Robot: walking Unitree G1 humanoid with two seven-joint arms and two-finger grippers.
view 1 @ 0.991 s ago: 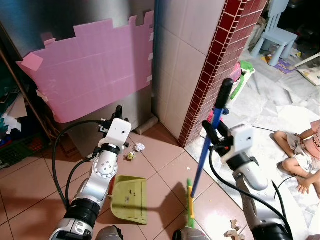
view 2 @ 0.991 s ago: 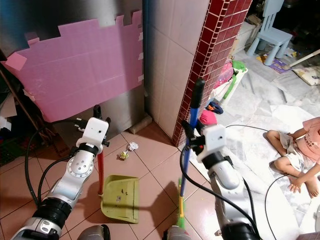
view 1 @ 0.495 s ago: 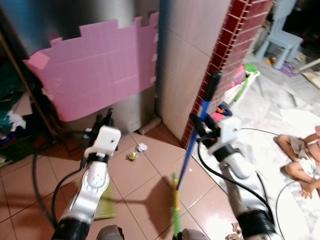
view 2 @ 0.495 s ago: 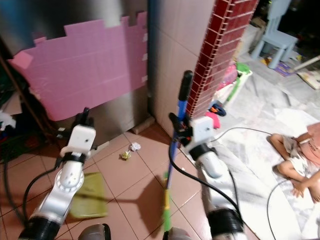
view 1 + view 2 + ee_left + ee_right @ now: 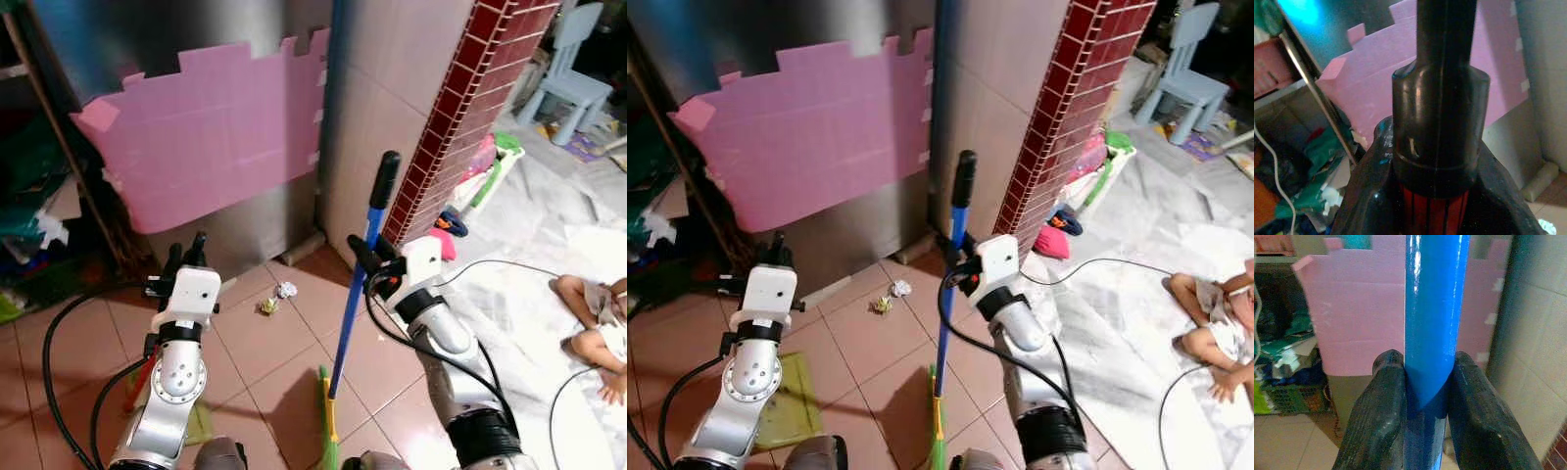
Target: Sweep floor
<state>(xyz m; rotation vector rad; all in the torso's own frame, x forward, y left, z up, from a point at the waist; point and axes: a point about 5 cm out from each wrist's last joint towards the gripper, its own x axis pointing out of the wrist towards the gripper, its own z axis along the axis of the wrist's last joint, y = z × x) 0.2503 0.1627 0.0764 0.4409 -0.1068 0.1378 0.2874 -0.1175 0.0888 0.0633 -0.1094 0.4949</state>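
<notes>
Tiled floor (image 5: 265, 343) — scraps (image 5: 275, 298) lie unswept. My right gripper (image 5: 364, 259) clamps the broom (image 5: 355, 284); my left gripper (image 5: 184, 257) clamps the dustpan handle (image 5: 1442, 117) — sweeping remains.

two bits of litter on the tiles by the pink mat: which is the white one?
The crumpled white scrap, the one nearer the wall. The other piece is yellowish and sits just in front of it, toward the robot.

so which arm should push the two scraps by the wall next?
Right. The right gripper grips the broom, its bristles down near the scraps. The left gripper holds the dustpan handle.
</notes>
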